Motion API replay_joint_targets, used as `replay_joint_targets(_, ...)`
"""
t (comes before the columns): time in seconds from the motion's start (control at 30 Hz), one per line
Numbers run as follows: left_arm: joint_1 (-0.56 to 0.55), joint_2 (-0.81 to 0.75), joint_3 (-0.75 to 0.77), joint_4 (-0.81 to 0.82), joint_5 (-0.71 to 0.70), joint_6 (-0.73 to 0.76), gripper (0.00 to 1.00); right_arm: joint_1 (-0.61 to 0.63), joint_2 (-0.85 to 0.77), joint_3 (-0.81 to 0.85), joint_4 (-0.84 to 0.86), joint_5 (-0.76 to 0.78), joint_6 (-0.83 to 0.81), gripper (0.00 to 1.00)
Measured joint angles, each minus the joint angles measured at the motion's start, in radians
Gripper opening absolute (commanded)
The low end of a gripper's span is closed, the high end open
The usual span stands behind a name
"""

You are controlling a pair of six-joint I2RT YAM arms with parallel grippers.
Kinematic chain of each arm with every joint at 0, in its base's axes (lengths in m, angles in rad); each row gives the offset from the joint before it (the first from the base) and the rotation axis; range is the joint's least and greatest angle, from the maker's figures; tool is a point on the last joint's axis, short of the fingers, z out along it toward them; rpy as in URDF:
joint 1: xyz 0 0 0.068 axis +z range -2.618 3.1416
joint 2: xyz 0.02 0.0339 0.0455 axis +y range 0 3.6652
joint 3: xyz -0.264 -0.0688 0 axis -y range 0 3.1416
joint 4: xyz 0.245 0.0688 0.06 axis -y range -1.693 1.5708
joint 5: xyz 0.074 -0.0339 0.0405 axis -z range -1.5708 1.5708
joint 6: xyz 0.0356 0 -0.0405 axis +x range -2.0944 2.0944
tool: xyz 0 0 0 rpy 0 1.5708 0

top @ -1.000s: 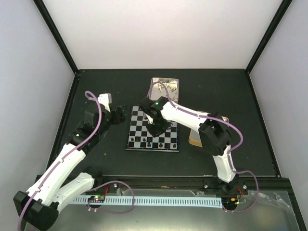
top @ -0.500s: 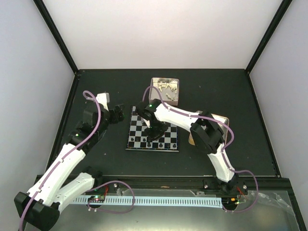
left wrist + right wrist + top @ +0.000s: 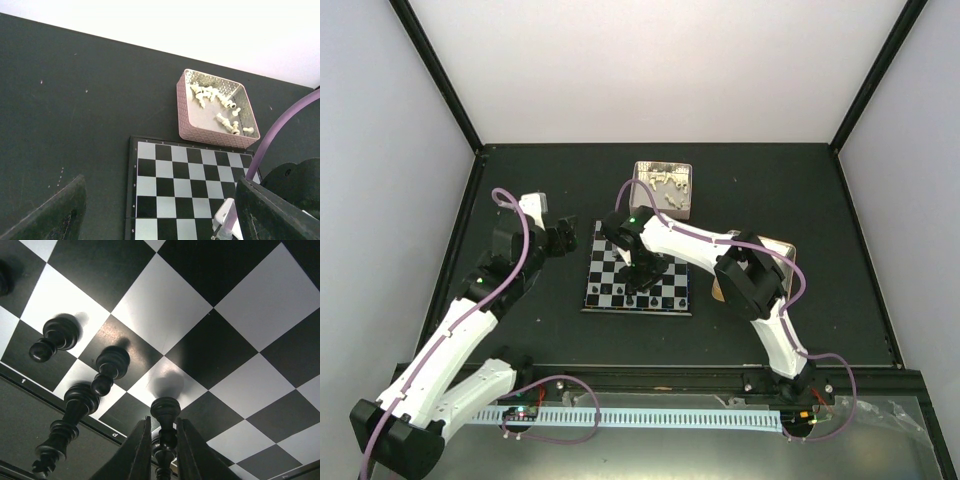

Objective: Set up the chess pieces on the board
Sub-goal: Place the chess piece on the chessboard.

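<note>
The board (image 3: 620, 262) lies mid-table, with a few black chess pieces (image 3: 665, 297) along its near rows. My right gripper (image 3: 640, 281) hangs over the near middle of the board. In the right wrist view it (image 3: 164, 426) is shut on a black chess piece (image 3: 165, 411), held base-down just above a pale square. Three more black pieces (image 3: 111, 364) stand to the left by the board edge. My left gripper (image 3: 563, 239) is open and empty beside the board's left edge. Its view (image 3: 160, 200) shows the board's bare far rows (image 3: 172, 172).
A pinkish basket (image 3: 665, 187) with several cream-white pieces (image 3: 220, 102) stands just behind the board. A second basket (image 3: 722, 289) sits right of the board, mostly hidden under my right arm. My right arm (image 3: 292, 187) crosses the board's right side.
My right gripper has moved a little left and toward the near rows of the board with the black piece in it. The left arm has barely moved.
</note>
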Motion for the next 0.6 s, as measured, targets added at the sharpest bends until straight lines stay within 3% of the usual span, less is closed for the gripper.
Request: replay_joint_targets(0.6,0.005,0.000,0.000,0.000,0.003,0.000,0.82,-0.001,-0.021,-0.008,0.063,0.023,0.051,0.28)
